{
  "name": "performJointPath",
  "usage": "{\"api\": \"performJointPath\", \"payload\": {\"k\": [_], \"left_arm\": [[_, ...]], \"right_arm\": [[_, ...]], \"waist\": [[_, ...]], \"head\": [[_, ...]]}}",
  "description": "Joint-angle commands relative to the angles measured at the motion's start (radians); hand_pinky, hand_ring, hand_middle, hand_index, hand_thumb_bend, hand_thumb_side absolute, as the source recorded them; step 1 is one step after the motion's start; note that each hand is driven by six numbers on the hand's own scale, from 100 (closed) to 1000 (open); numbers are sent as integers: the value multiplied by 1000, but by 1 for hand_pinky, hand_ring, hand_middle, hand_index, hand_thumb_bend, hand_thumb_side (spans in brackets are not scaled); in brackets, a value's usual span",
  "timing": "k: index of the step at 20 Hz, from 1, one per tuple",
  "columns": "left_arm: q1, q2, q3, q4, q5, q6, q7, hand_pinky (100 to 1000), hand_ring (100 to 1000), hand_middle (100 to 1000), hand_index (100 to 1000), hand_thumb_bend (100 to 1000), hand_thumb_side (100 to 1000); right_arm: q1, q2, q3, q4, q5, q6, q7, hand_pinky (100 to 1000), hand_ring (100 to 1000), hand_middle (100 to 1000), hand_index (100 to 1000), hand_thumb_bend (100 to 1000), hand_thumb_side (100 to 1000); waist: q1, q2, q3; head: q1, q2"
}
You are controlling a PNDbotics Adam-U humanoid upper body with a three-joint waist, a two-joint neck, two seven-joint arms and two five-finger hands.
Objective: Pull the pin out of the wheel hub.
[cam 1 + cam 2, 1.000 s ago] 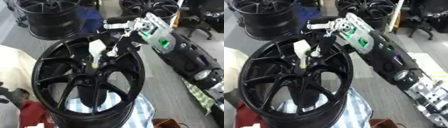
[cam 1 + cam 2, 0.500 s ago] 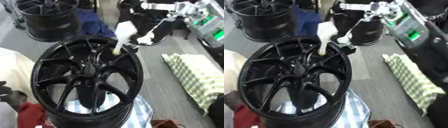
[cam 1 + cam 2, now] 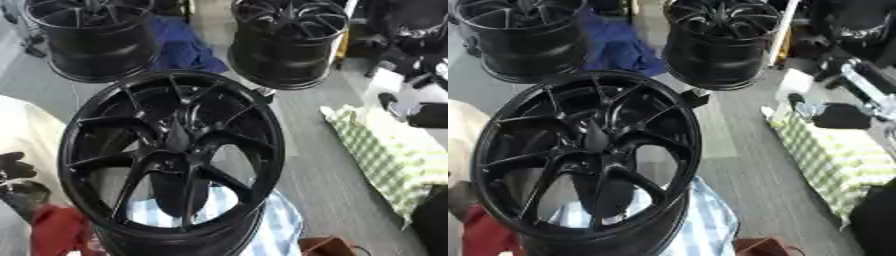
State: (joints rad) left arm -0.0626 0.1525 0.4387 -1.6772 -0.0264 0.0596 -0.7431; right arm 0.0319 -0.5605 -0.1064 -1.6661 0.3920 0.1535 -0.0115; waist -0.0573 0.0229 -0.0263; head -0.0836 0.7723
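1. The black wheel (image 3: pixel 175 155) stands tilted in the middle of the view, on a blue-and-white striped cloth (image 3: pixel 267 220). Its spokes meet at the wheel hub (image 3: pixel 179 150).
2. No pin shows in the hub or anywhere between the spokes. The centre looks plain black, so I judge the pin to be already out of the wheel.
3. The right hand (image 3: pixel 837 116) is a dark mass at the right edge, with silver arm parts just above it. It is well apart from the wheel and over the green-checked cloth (image 3: pixel 833 160). I cannot tell whether it is clenched, released or grasping something.
4. A pale, whitish shape (image 3: pixel 794 89) lies just beside that hand, on its wheel side. It may be the pin or something attached to it, but I cannot make it out.
5. The left hand (image 3: pixel 13 167) shows only as a dark form at the lower left edge, near the wheel's rim and above a red cloth (image 3: pixel 57 232). Its state cannot be told, and it touches nothing of the task.
6. On progress, the pull itself seems done. What may be left is confirming that the hub is free.
7. Two more black wheels (image 3: pixel 284 40) stand beyond, far from both hands, with a blue cloth (image 3: pixel 184 47) between them. Neither takes part.
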Motion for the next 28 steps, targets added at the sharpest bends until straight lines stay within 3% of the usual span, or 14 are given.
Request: {"api": "performJointPath", "payload": {"k": [1, 4, 7, 15, 28], "left_arm": [[-10, 31, 6, -21, 1, -3, 3, 648, 756, 664, 843, 100, 739], [-10, 33, 9, -18, 2, -7, 6, 649, 757, 666, 842, 100, 739], [-11, 29, 5, -17, 3, -7, 1, 650, 759, 668, 842, 100, 740], [-13, 25, 5, -19, 4, -4, -3, 651, 758, 667, 840, 100, 741], [-9, 18, 5, -20, -3, 3, -8, 651, 751, 660, 836, 100, 744]], "right_arm": [[41, 103, -55, 94, -38, -34, -164, 697, 802, 852, 934, 232, 525], [82, 183, -55, 152, -110, -102, -276, 674, 785, 826, 921, 217, 511], [99, 238, -42, 174, -141, -153, -325, 654, 752, 760, 904, 177, 481], [111, 313, -4, 152, -155, -223, -350, 629, 712, 688, 885, 149, 462], [124, 359, 61, 152, -215, -292, -406, 606, 668, 635, 861, 125, 445]], "waist": [[2, -2, -2], [3, -1, -1], [4, -1, 1], [5, 1, 10], [4, -1, 9]], "head": [[3, -2], [-3, -2], [-6, -2], [-10, -2], [-10, -2]]}}
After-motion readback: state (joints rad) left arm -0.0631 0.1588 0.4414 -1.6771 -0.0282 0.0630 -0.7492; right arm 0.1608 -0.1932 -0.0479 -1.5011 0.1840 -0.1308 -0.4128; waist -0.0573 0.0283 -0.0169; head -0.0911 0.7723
